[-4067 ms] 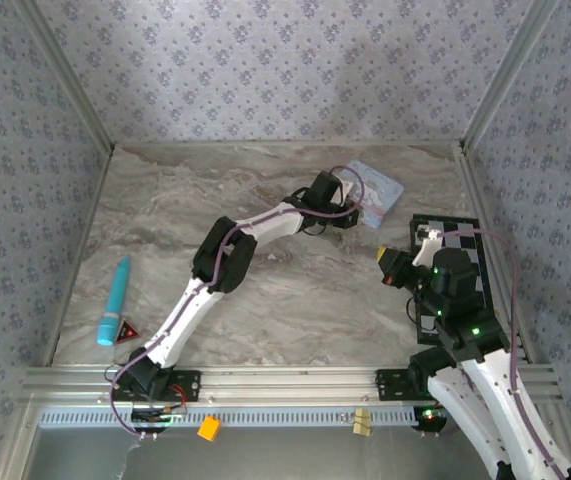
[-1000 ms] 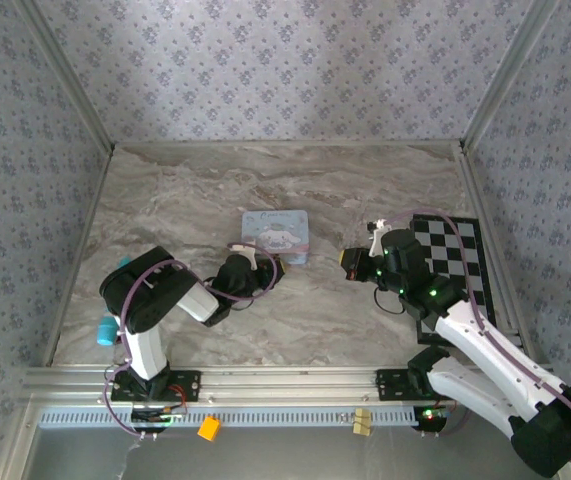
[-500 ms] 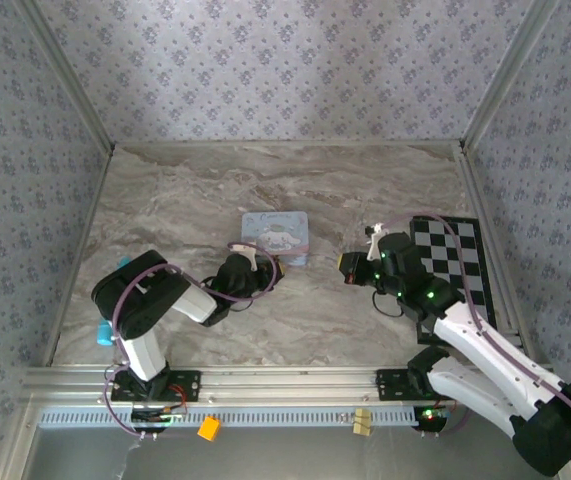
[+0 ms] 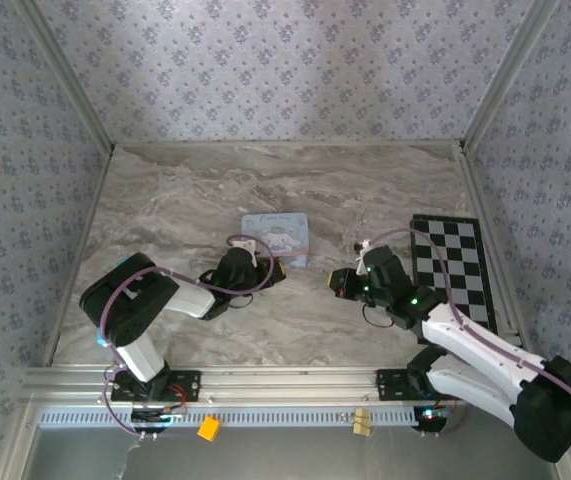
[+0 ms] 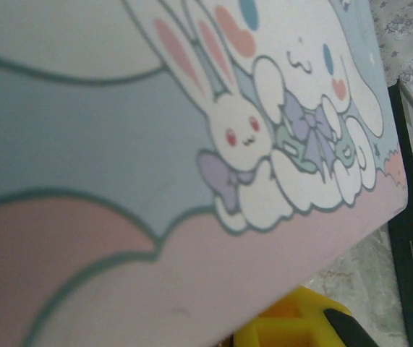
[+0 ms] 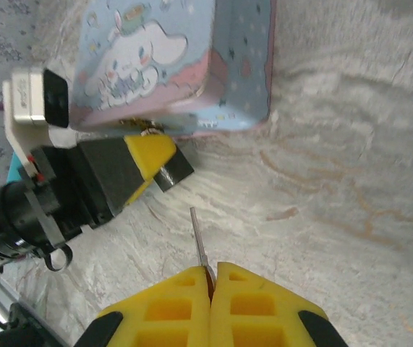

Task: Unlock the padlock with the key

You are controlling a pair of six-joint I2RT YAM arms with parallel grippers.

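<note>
Top view, from above and behind: a pale marble-patterned table point(image 4: 195, 190) with two arms reaching toward its middle; one flat, pale blue, cartoon-printed rectangular tin point(image 4: 277, 236) lies near the centre; the left gripper point(image 4: 261, 268) sits at the tin's near edge; the right gripper point(image 4: 337, 283) hovers to the right, apart from the tin, aimed leftward; one black-and-white checkerboard mat point(image 4: 455, 265) lies at the right.

Left wrist view: the tin's lid point(image 5: 155, 144) very close, showing a white rabbit and a white puppy; one yellow finger point(image 5: 293, 329) below it; the mat's dark edge point(image 5: 412, 238) at the right.

Right wrist view: the right gripper point(image 6: 211, 278) has its yellow fingers pressed together on one thin silvery key point(image 6: 199, 235), blade pointing forward; ahead and slightly left, just clear of the blade tip, one small dark blocky padlock point(image 6: 176, 168) with a silvery part juts from the left gripper point(image 6: 155, 160), which appears clamped on it; the padlock sits just below the tin's edge, its long axis across the key's line; the keyhole cannot be made out; the key-holding arm looks the one to close the gap.
</note>
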